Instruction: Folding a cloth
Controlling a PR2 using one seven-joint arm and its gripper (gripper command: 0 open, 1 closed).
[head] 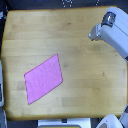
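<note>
Cloth (pixel 44 78): pink, four-sided, lying flat and unfolded on wooden table (pixel 75 45), toward exterior view's lower left, corners skewed to table edges. Arm (pixel 116 35): grey-white, entering from upper right, well apart from cloth. Gripper (pixel 95 34): near arm's left end, blurred; finger spread cannot be told.

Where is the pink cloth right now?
The pink cloth lies flat on the wooden table, toward the exterior view's lower left, far from the robot arm at the upper right.
</note>
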